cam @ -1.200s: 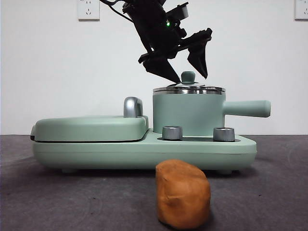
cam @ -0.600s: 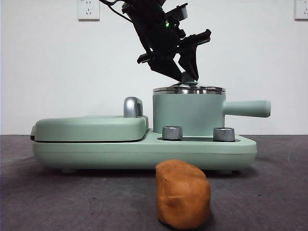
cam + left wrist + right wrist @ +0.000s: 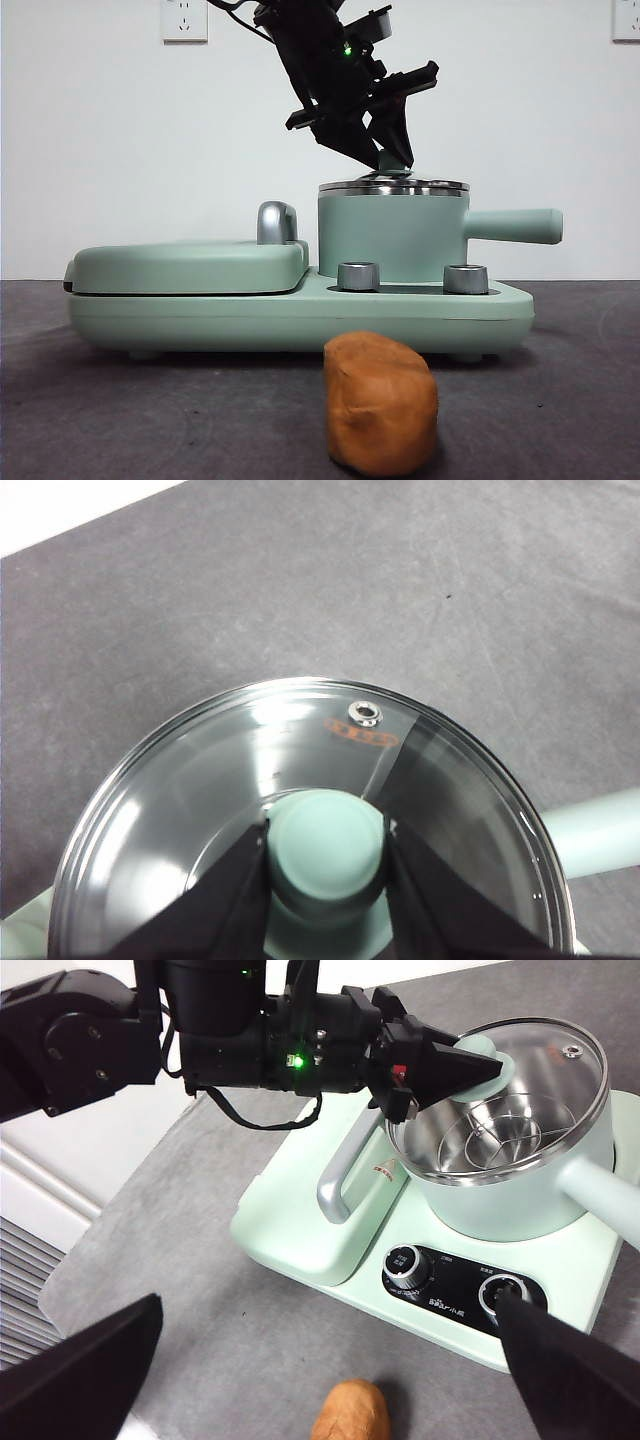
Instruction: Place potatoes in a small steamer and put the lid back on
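I am looking at the lid point(image 3: 392, 184), which is sitting flat on the steel rim of the small steamer point(image 3: 390, 235), with its mint-green knob point(image 3: 328, 845) standing straight up at the centre. The left gripper point(image 3: 385, 160) is clamping that knob from above, one black jaw pressing each side of it, so I am judging the coming move to be a straight lift, the lid hanging directly under the claw. The steamer's side handle point(image 3: 512, 225) is pointing away from the griddle cover point(image 3: 185, 266), clear of the lift path.

The potato point(image 3: 381, 403) is lying on the grey table point(image 3: 150, 420) in front of the cooker base point(image 3: 300, 318), well apart from the pot, its long axis running roughly front to back. The right gripper point(image 3: 340, 1360) is hovering above it with its jaws spread wide and nothing between them, so I am taking it as the nearer arm for the potato.

For writing, I am seeing a small orange mark printed on the glass beside the steam vent point(image 3: 364, 714), and white lettering between the two dials point(image 3: 410, 1267), both too small to read.
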`<state>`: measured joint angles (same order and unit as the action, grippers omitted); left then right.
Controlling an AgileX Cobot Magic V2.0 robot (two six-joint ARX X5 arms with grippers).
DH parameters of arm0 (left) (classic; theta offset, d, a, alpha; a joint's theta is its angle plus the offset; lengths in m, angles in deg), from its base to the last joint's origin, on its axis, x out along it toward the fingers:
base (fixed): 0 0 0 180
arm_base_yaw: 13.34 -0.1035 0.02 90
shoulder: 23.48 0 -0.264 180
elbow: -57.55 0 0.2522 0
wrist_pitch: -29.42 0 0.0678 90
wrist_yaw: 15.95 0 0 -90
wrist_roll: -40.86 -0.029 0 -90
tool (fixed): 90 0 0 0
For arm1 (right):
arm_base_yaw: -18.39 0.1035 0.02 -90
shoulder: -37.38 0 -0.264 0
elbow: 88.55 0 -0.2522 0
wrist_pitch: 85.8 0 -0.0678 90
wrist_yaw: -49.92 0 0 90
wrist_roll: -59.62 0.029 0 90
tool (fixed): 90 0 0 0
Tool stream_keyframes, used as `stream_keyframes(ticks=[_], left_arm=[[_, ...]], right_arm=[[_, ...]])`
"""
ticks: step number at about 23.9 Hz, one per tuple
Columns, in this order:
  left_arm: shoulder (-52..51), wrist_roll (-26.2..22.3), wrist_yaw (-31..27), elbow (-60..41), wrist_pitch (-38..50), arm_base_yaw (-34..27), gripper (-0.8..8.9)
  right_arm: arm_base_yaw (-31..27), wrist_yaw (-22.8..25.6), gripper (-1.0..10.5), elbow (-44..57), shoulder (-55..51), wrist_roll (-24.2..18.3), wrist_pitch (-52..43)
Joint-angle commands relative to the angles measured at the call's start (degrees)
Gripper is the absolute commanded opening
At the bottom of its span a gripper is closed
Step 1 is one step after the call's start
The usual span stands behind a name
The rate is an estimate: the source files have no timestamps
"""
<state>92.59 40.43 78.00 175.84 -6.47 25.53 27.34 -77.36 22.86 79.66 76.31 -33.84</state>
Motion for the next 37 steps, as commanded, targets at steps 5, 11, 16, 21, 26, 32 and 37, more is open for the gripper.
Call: stream_keyframes(ticks=[5,11,16,21,26,32,37], left_arm=[[0.77,-0.37,0.24,11.87,-7.58,0.31,0.17],[-4.13,-0.39,0.24,13.6,-11.08,-2.64,0.17],[-9.84,-0.61,0.24,13.6,-15.72,-7.63,0.15],[-13.49,-0.66,0.24,13.6,-18.69,-11.76,0.15],[-15.76,-0.66,0.24,13.6,-20.37,-14.47,0.15],[-17.18,-0.66,0.24,13.6,-21.68,-16.5,0.15],[-17.18,-0.63,0.24,13.6,-22.12,-17.18,0.15]], right_arm=[[1.31,9.68,5.5,-0.9,0.76,-0.85,2.8],[12.85,17.79,5.5,-0.92,7.3,3.67,6.95],[25.29,26.21,5.5,-1.16,18.21,9.4,6.51],[31.67,26.95,5.5,-1.22,26.16,12.94,3.23],[35.91,27.28,5.5,-1.44,32.98,14.4,1.81],[39.5,27.98,5.5,-1.44,39.8,15.78,0.39],[41.68,29.48,5.5,-1.46,45.09,15.82,-2.12]])
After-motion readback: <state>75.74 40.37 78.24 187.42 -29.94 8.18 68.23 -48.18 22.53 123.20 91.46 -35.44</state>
